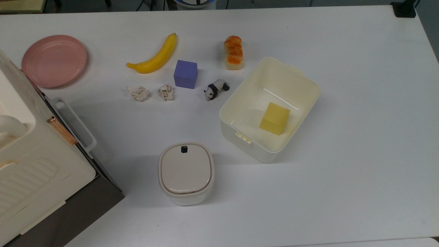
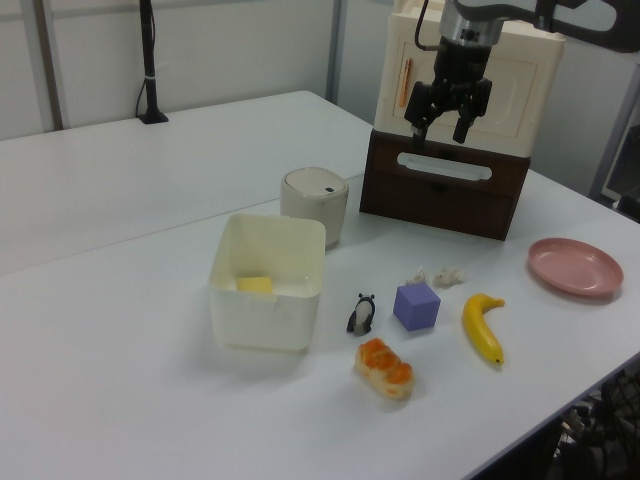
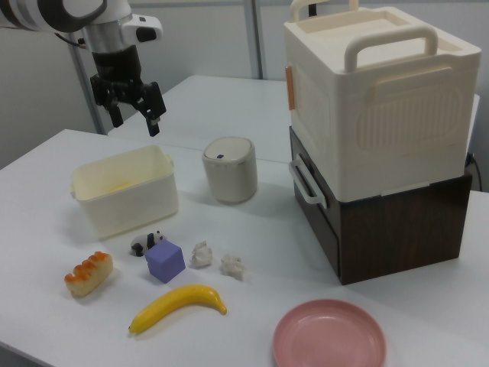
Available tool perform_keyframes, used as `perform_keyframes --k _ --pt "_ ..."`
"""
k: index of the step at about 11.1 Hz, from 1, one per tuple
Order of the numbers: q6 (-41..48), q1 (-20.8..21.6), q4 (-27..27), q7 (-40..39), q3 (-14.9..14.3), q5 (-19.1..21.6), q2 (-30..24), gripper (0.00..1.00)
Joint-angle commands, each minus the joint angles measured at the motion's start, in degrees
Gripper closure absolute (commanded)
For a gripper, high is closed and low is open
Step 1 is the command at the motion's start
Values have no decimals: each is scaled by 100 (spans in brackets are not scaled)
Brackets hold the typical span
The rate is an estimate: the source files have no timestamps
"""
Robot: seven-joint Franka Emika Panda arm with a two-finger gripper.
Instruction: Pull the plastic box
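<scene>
The plastic box (image 1: 240, 103) is a cream-white lidless tub standing at an angle on the white table, right of centre in the top view. A yellow cube (image 1: 274, 118) lies inside it. The box's wall (image 2: 262, 322) faces the camera in the left view, and the tub (image 3: 130, 202) stands at the right view's left. My gripper (image 2: 438, 130) hangs open and empty, high above the table. In the left view it is in front of the cream appliance. In the right view the gripper (image 3: 136, 122) hovers above and behind the box, not touching it.
A small bin with a beige lid (image 1: 186, 173) stands close to the box. The cream appliance on a brown base (image 1: 34, 164) fills the top view's lower left. A toy panda (image 1: 215, 90), purple cube (image 1: 185, 74), bread (image 1: 233, 52), banana (image 1: 156, 55), paper balls (image 1: 166, 92) and pink plate (image 1: 54, 60) lie nearby.
</scene>
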State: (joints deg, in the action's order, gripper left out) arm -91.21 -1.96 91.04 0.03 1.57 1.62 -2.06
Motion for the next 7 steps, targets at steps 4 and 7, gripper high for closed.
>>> perform_keyframes --k 4,7 --pt "-819 46 581 -930 194 268 -164 0" --pt "-1327 37 573 -2528 649 304 29 0"
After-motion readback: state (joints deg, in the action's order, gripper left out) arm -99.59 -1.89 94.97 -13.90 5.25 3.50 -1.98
